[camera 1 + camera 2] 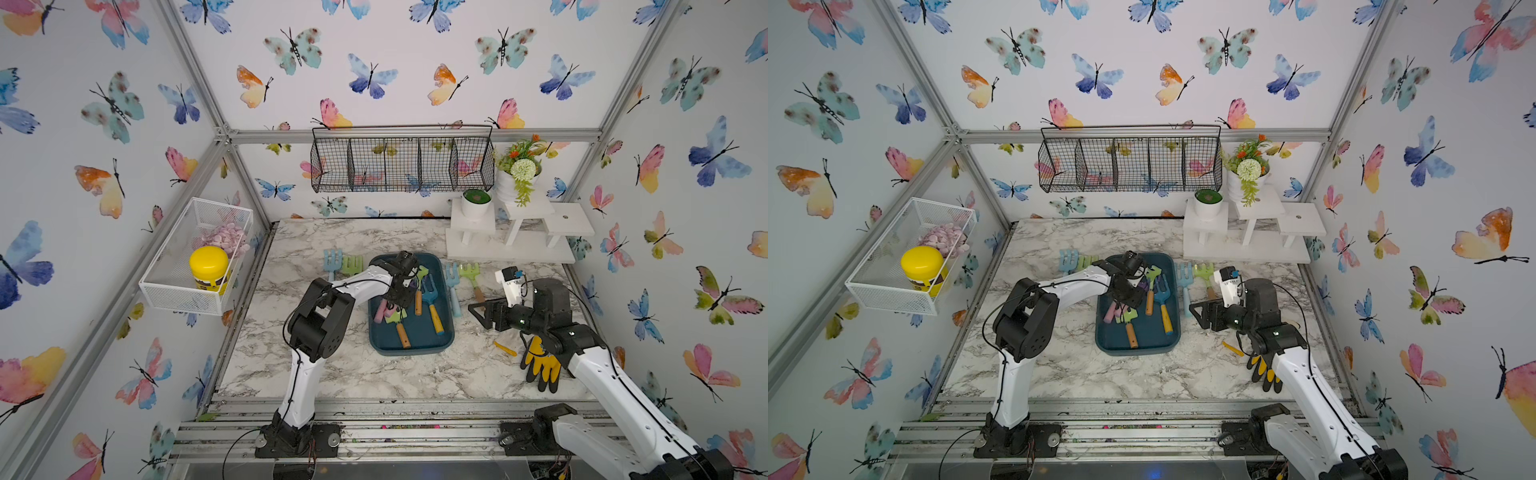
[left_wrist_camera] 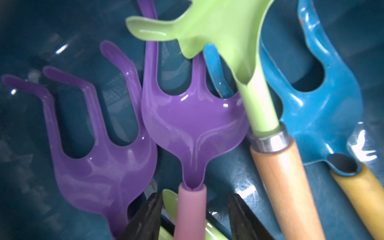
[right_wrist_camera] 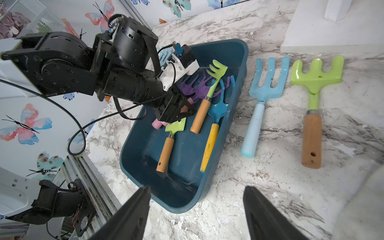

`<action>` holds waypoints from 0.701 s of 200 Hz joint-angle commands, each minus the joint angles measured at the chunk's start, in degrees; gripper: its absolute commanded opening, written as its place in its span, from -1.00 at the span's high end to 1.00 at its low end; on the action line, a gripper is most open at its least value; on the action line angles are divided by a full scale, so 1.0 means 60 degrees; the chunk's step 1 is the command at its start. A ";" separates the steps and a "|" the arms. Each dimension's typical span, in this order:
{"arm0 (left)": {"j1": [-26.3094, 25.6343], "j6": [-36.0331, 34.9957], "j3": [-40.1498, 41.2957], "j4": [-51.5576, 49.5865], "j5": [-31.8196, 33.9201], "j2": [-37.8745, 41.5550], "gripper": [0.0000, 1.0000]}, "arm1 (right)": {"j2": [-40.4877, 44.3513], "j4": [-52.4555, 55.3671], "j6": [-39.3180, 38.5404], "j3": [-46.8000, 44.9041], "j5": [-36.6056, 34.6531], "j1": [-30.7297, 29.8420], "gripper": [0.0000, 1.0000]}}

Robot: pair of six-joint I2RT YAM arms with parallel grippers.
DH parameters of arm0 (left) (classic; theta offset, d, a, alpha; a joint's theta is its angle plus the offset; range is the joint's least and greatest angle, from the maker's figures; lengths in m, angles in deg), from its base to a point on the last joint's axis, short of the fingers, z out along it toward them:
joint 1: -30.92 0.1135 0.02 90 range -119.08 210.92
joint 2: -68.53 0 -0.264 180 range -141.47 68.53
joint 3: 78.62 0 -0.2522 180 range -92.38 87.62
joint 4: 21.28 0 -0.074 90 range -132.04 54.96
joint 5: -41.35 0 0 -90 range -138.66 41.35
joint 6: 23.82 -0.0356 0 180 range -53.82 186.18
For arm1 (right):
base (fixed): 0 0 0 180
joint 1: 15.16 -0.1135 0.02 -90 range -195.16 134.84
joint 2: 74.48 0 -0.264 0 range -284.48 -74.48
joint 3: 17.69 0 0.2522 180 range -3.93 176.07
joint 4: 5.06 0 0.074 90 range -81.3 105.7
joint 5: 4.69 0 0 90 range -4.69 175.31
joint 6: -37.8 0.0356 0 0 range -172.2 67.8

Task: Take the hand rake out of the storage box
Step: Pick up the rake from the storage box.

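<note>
The left gripper is partly hiding the pink handles in both top views. Its part-open jaws are straddling the purple hand rake's handle, contact unclear. The rake is lying in the storage box at the middle of the tabletop, a green rake crossing over its tines. The right gripper is hovering wide open and empty off the box's right side, beside a pale blue fork. Bare surface is stretching toward the front edge.

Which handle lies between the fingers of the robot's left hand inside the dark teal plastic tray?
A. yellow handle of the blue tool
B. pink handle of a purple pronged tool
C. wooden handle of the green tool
B: the left wrist view shows the pink handle between the left hand's black fingers.
</note>
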 commanded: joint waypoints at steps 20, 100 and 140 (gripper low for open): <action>0.0044 -0.0088 0.0200 -0.0363 -0.0027 -0.0224 0.13 | -0.0039 -0.0028 0.0004 -0.0095 0.0160 -0.0048 -0.52; 0.0034 0.0128 0.0539 -0.0392 0.0207 0.0822 0.38 | -0.0039 -0.0042 0.0004 -0.0109 0.0175 -0.0048 -0.51; 0.0044 0.0241 0.0902 -0.0392 0.0375 0.1932 0.54 | -0.0024 -0.0057 0.0004 -0.0109 0.0190 -0.0048 -0.52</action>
